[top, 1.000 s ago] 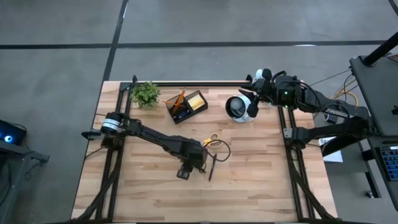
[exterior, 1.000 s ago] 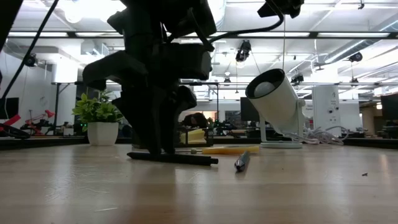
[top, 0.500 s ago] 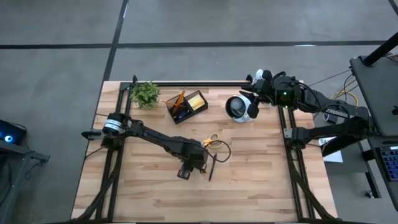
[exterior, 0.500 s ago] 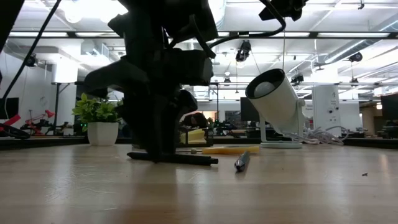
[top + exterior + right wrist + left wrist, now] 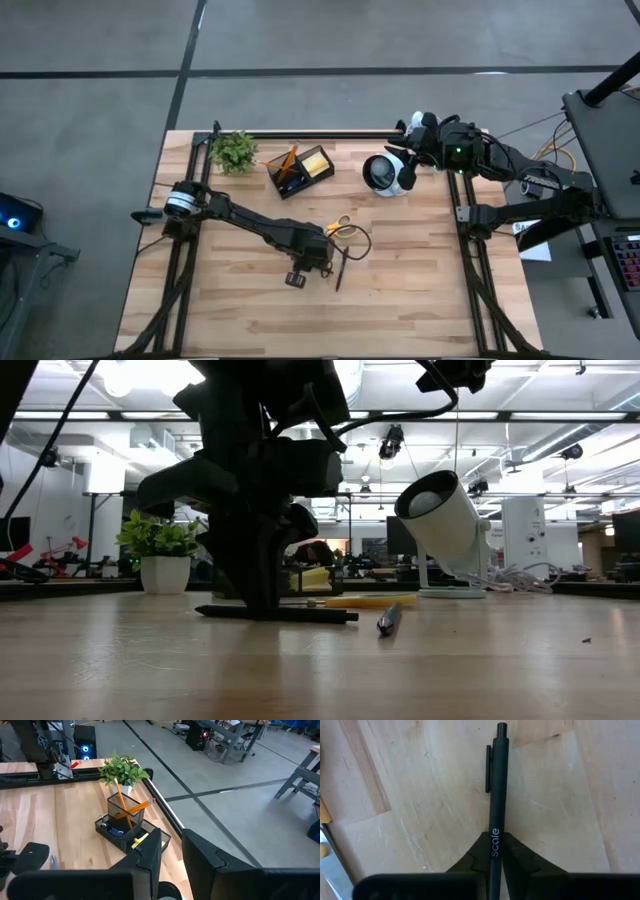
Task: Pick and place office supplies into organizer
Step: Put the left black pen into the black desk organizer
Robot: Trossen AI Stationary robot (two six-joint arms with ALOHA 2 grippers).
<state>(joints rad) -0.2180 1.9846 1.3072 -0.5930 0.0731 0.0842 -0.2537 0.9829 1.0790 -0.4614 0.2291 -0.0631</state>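
Note:
A dark pen (image 5: 497, 780) with a clip near its far end lies on the wooden table (image 5: 420, 290), and my left gripper (image 5: 496, 845) is shut on it near the table's middle (image 5: 318, 264). A second dark pen (image 5: 388, 620) lies just right of it. Scissors with yellow handles (image 5: 340, 226) lie beyond the gripper. The black organizer (image 5: 283, 184) stands at the far side, with orange pencils (image 5: 125, 809) and a yellow note block (image 5: 317, 161) in it. My right gripper (image 5: 170, 855) hangs open, high over the far right corner. My left gripper pinches the pen's barrel (image 5: 495, 826) between its two fingers, at the white lettering and well back from the clip end. The fingers come steeply from above and lie across the pen. The pen lies flat on the table (image 5: 310, 616).
A small green plant in a white pot (image 5: 234, 150) stands left of the organizer. A white round lamp-like device (image 5: 385, 173) stands to its right, below my right arm. A dark loop of my left arm's cable hangs above the table. Bare wood lies along the near edge.
My left gripper has shut on the dark pen, taking hold of it where it lies. The pen has shifted slightly on the table and stays flat.

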